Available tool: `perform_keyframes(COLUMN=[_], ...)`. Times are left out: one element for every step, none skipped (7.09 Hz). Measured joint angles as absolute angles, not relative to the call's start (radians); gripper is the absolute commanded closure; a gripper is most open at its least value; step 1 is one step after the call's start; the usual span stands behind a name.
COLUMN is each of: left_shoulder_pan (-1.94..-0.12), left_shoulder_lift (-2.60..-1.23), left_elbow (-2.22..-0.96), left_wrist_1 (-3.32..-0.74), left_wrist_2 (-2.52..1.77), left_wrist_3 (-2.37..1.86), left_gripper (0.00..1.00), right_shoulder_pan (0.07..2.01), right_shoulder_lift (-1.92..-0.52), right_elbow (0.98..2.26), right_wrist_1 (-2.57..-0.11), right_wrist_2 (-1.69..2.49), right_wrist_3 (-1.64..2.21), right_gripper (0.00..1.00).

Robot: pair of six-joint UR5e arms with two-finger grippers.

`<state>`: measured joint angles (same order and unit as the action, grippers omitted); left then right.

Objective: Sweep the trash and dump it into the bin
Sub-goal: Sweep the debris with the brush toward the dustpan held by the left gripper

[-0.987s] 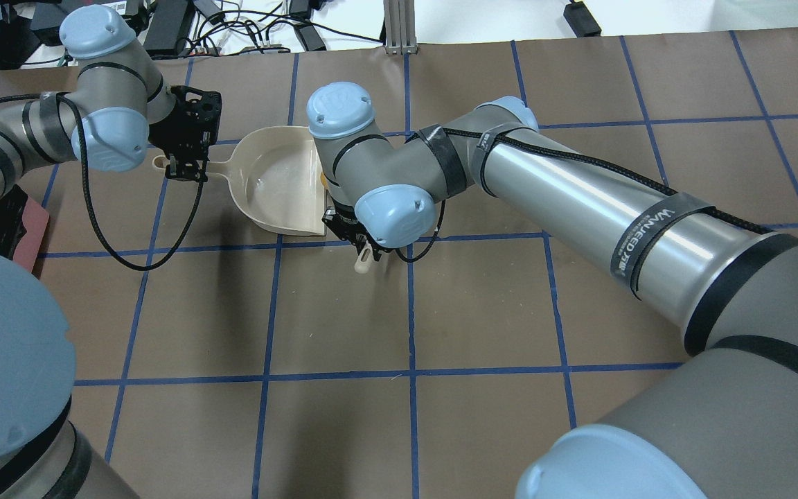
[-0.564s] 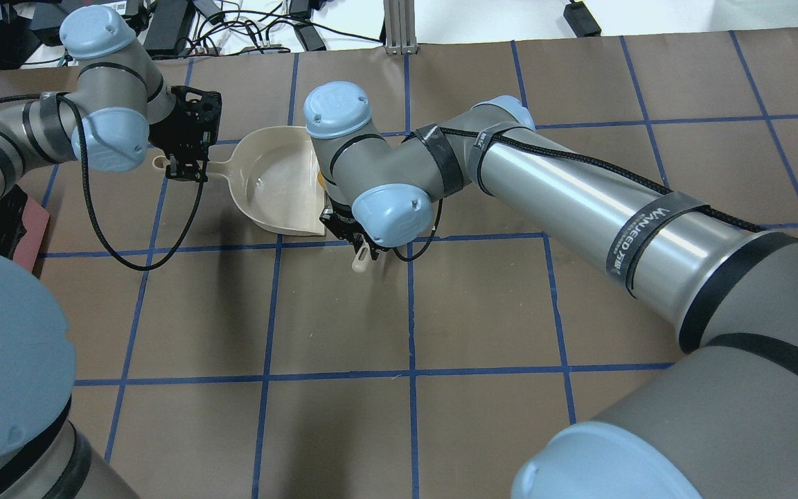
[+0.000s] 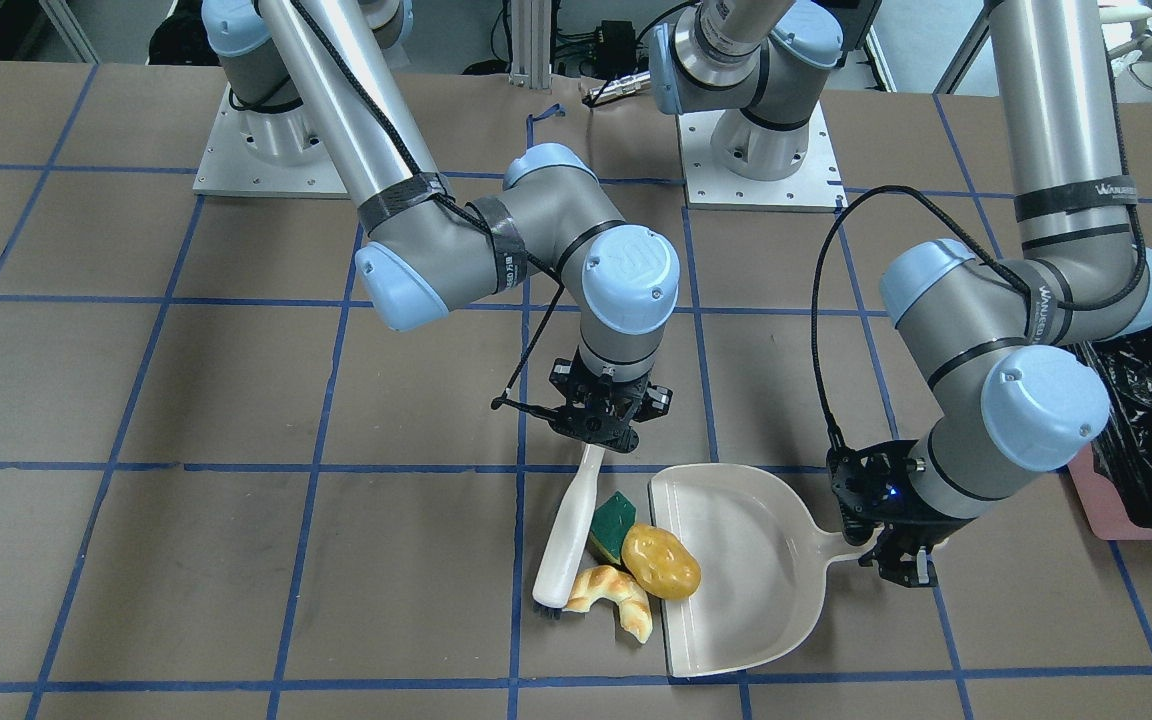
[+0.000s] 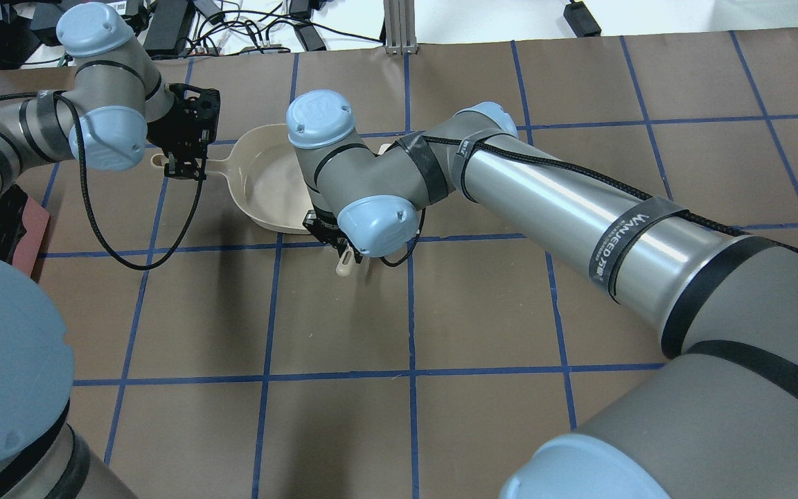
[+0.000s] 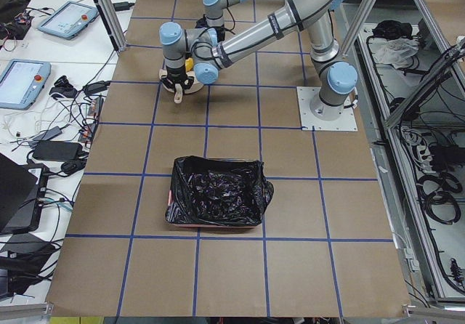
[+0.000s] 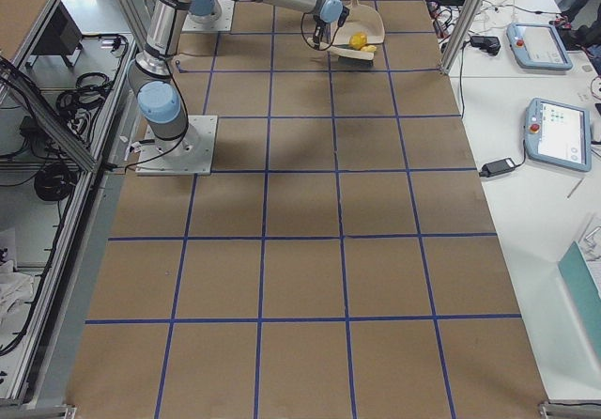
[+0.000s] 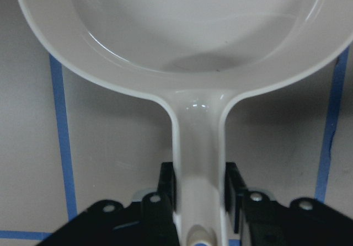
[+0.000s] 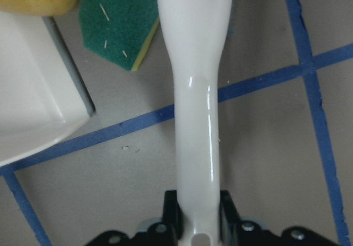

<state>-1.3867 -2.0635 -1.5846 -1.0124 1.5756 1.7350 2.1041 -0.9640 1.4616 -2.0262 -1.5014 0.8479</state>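
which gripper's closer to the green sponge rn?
Right. The right gripper grips the brush handle just beside the sponge; the left gripper holds the dustpan handle, on its far side.

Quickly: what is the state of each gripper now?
Left gripper: shut on the cream plastic dustpan.
Right gripper: shut on the cream plastic brush.

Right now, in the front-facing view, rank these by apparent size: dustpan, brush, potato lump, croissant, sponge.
1. dustpan
2. brush
3. potato lump and croissant: they look about alike, so I won't rank them
4. sponge, partly hidden behind the lump
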Motion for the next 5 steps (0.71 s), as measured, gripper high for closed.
perform_keyframes(left_shoulder_pan=[-1.387, -1.387, -1.387, -1.387, -1.387], left_shoulder_lift=[-2.064, -2.065, -2.065, -2.066, -2.066], left_elbow=[-1.585, -1.587, -1.59, -1.592, -1.593], left_wrist_1=[-1.012, -1.012, -1.012, -1.011, -1.011], left_wrist_2=[1.575, 1.575, 1.575, 1.575, 1.575], left_wrist_3=[1.735, 1.735, 1.734, 1.734, 1.733], left_gripper=[0.67, 0.67, 0.67, 0.67, 0.67], right_shoulder_pan=[2.11, 2.118, 2.122, 2.125, 2.125], right_shoulder_lift=[-0.957, -0.949, -0.94, -0.932, -0.926], right_elbow=[1.459, 1.453, 1.44, 1.422, 1.405], right_wrist_1=[-2.042, -2.058, -2.068, -2.075, -2.078], right_wrist_2=[-1.495, -1.491, -1.481, -1.464, -1.454], right_wrist_3=[0.848, 0.848, 0.85, 0.853, 0.855], right_gripper=[1.0, 1.0, 1.0, 1.0, 1.0])
